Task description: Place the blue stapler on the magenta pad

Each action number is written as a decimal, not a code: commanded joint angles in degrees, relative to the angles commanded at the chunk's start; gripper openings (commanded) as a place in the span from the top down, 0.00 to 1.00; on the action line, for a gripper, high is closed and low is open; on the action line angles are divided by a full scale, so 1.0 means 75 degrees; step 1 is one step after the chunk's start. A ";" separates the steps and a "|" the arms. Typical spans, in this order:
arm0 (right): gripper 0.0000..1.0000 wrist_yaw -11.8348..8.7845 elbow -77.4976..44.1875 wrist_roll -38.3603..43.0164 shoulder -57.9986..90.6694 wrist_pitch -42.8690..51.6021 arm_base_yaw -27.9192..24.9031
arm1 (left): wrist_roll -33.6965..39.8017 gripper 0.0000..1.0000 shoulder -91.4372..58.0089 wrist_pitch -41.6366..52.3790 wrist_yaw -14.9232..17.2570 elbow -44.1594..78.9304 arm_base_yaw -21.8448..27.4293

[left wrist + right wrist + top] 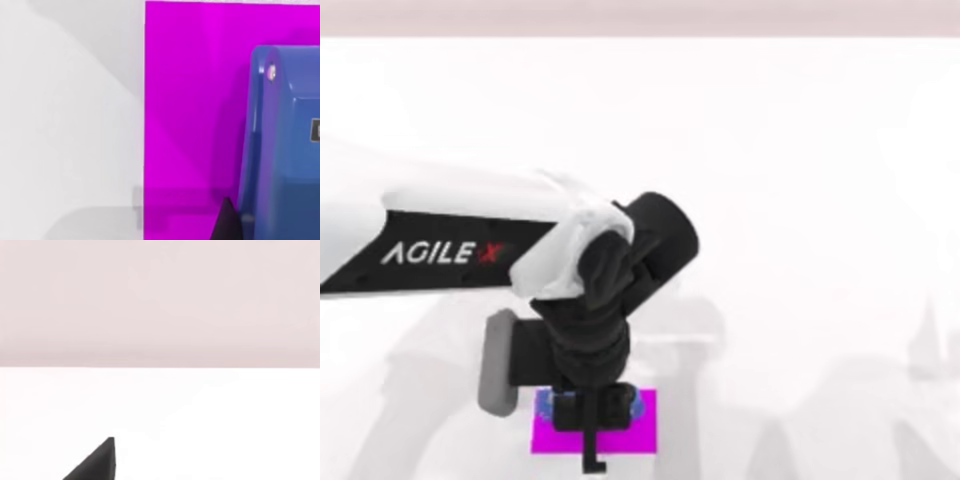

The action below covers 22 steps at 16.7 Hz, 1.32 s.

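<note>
The magenta pad [642, 436] lies near the table's front edge, a little left of centre. My left gripper [588, 418] points down over it, shut on the blue stapler [638, 405], whose blue ends show on either side of the gripper. In the left wrist view the blue stapler [285, 140] fills one side above the magenta pad [195, 100], with one dark fingertip [227, 222] pressed against its side. The other fingertip is hidden. I cannot tell whether the stapler touches the pad. My right arm is out of the top view.
The white table [800, 200] stretches all round the pad. The left arm's forearm [430, 250] reaches in from the left edge. The right wrist view holds only the table [200, 405], the pale back wall [160, 300] and a dark gripper fingertip.
</note>
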State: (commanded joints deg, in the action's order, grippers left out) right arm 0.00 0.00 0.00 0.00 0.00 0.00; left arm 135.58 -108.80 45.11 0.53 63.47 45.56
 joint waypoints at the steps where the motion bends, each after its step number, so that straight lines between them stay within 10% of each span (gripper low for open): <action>1: 0.00 0.0000 0.0000 0.0000 0.0000 0.0000 0.0000 | -0.0002 1.00 -0.0042 -0.0100 0.0000 -0.0084 0.0002; 5: 0.00 0.0000 0.0000 0.0000 0.0000 0.0000 0.0000 | -0.0002 1.00 -0.0050 -0.0121 -0.0001 -0.0102 0.0002; 18: 0.00 0.0000 0.0000 0.0000 0.0000 0.0000 0.0000 | -0.0002 0.02 -0.0050 -0.0121 -0.0001 -0.0102 0.0002; 22: 0.00 0.0000 0.0000 0.0000 0.0000 0.0000 0.0000 | -0.0002 0.00 -0.0050 -0.0121 -0.0001 -0.0102 0.0002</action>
State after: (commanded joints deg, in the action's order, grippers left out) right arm 0.00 0.00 0.00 0.00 0.00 0.00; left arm 135.56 -109.18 44.20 0.52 62.70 45.57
